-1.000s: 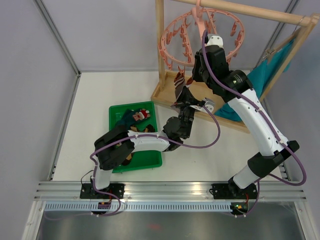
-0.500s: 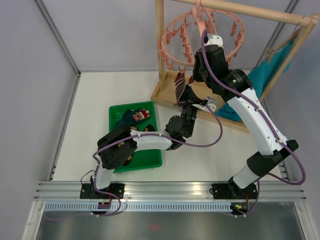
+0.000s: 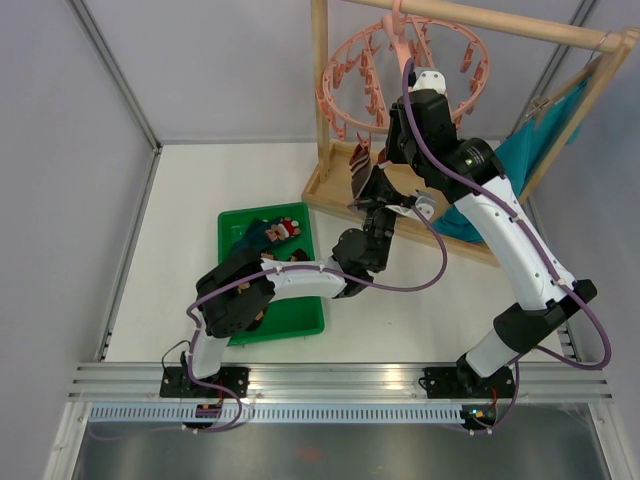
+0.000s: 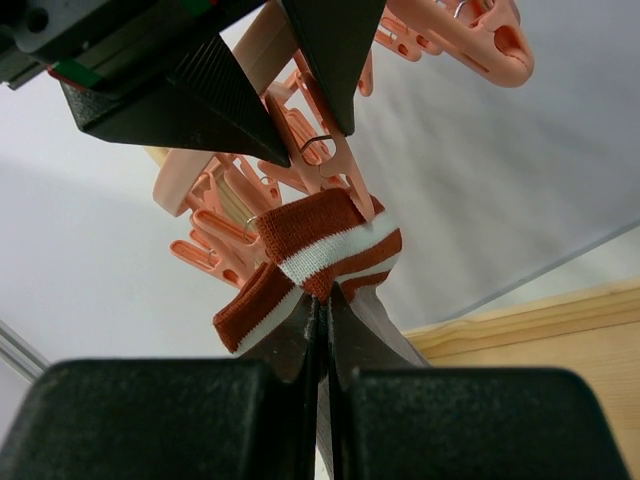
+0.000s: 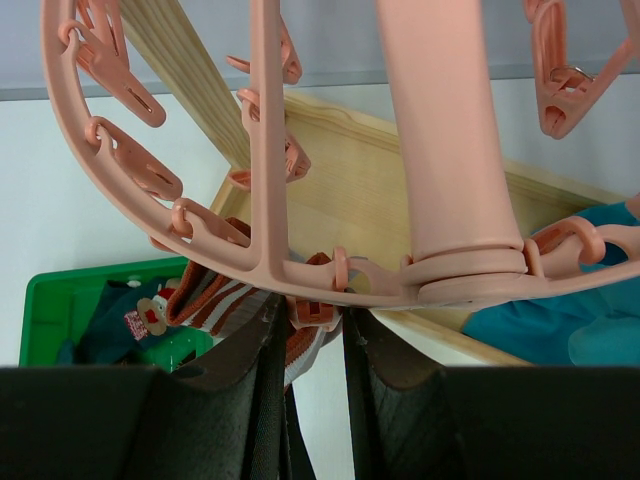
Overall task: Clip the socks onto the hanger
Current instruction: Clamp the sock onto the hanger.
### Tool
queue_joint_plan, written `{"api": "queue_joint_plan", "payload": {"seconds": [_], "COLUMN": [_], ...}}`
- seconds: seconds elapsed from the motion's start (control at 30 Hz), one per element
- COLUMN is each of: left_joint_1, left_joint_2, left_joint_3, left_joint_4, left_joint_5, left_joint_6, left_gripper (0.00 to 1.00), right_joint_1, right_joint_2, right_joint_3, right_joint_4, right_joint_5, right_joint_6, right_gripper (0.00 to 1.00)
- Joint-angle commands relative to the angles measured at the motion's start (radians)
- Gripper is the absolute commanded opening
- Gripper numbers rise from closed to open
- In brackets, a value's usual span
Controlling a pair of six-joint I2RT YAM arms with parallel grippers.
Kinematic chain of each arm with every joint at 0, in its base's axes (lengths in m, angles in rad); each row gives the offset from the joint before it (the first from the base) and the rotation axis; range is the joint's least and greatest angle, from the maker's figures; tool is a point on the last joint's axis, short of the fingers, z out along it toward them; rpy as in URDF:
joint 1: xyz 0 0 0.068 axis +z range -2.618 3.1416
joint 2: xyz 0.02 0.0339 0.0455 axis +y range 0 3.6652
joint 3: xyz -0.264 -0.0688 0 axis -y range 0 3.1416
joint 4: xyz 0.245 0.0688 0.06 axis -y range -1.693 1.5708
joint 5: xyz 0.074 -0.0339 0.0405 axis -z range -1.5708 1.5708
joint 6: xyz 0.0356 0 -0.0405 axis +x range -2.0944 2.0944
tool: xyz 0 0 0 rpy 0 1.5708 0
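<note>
Feeding sock (image 4: 330, 235), pinched tight in left gripper (image 4: 322, 300), into peg (image 4: 337, 170) on hanger (image 5: 265, 150), squeezed by right gripper (image 5: 310, 316) — next, ease off peg.

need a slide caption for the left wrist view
Left gripper pinches a striped sock cuff beneath a pink hanger clip.

My white table (image 3: 200, 190) sat evenly lit, and pale lilac-grey wall panels (image 3: 60, 150) closed it in from nine o'clock through twelve to three. A slanted aluminium post (image 3: 112, 72) marked the eleven o'clock corner. My wooden rail frame (image 3: 320, 100) stood at one o'clock, with a teal cloth (image 3: 525, 142) hanging at two. A ribbed metal rail (image 3: 340, 378) ran along six.
</note>
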Motion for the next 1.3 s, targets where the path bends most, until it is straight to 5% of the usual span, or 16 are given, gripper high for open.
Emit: {"api": "queue_joint_plan", "payload": {"seconds": [0.0,0.33,0.8,1.0,1.1,1.27], "left_joint_1": [0.007,0.007,0.006,0.006,0.006,0.006], "left_joint_2": [0.012,0.005,-0.014,-0.052,-0.107,-0.256], "left_joint_3": [0.044,0.043,0.012,-0.023,-0.075,-0.216], "left_joint_4": [0.364,0.364,0.362,0.332,0.277,0.109], "left_joint_5": [0.018,0.018,0.012,-0.031,-0.057,-0.057], "left_joint_6": [0.034,0.029,0.011,-0.038,-0.107,-0.323], "left_gripper": [0.02,0.02,0.04,0.23,0.54,0.71], "right_joint_1": [0.002,0.004,0.002,0.002,0.002,0.002], "right_joint_2": [0.006,0.007,-0.022,-0.039,-0.062,-0.123], "right_joint_3": [0.025,0.028,0.002,-0.013,-0.05,-0.118], "right_joint_4": [0.032,0.025,0.061,0.068,0.085,0.125], "right_joint_5": [0.003,-0.01,-0.052,-0.07,-0.083,-0.11], "right_joint_6": [-0.013,-0.014,-0.011,-0.008,-0.005,-0.002], "right_gripper": [0.0,0.03,0.59,0.66,0.68,0.7]}}
